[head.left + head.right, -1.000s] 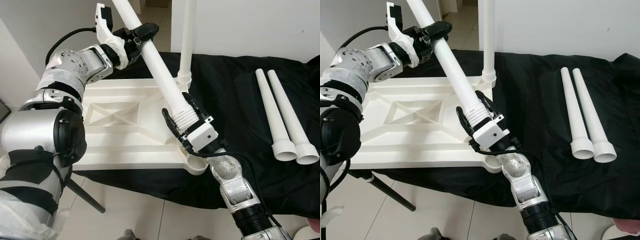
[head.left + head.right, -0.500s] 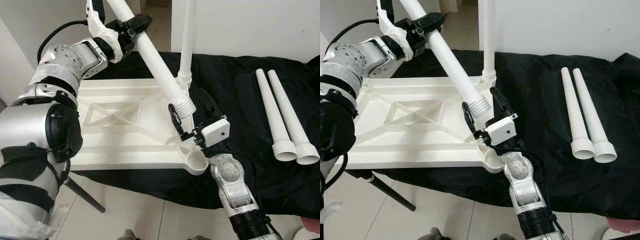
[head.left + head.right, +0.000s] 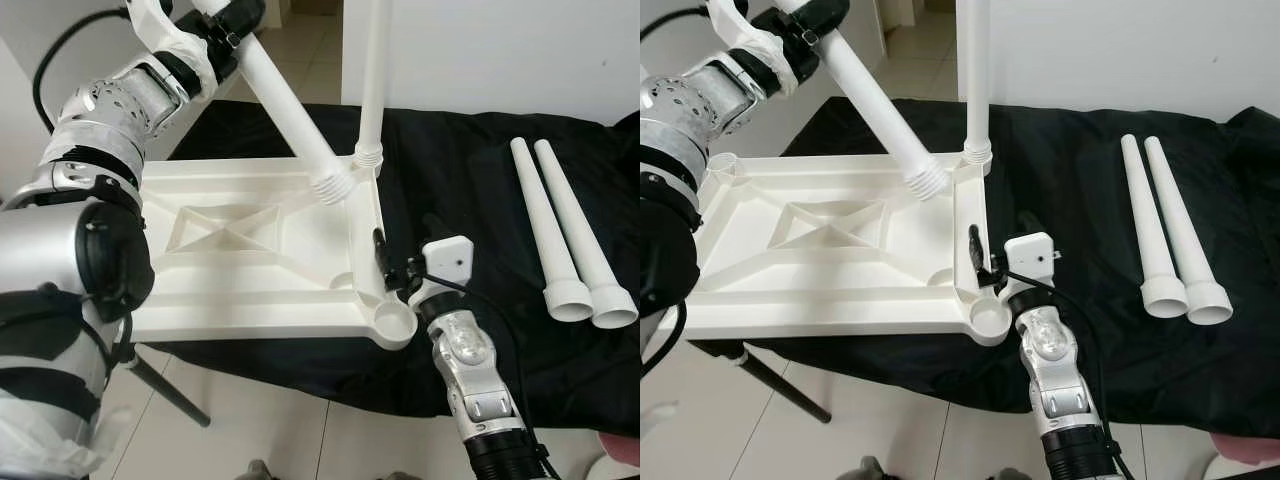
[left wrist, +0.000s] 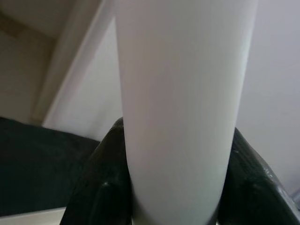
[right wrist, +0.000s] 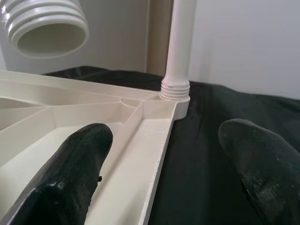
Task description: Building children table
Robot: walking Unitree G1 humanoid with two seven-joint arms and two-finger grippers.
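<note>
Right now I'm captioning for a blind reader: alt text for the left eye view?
The left gripper holds a white leg slanted over an upside-down white tabletop with one leg fitted. The open right gripper hovers by its near corner; two spare legs lie on black cloth.

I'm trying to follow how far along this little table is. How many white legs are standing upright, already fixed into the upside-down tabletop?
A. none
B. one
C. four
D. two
B: a single upright leg stands in the far corner socket of the tabletop, while the left tool holds a second leg slanted in the air and two spare legs lie on the black cloth.
</note>
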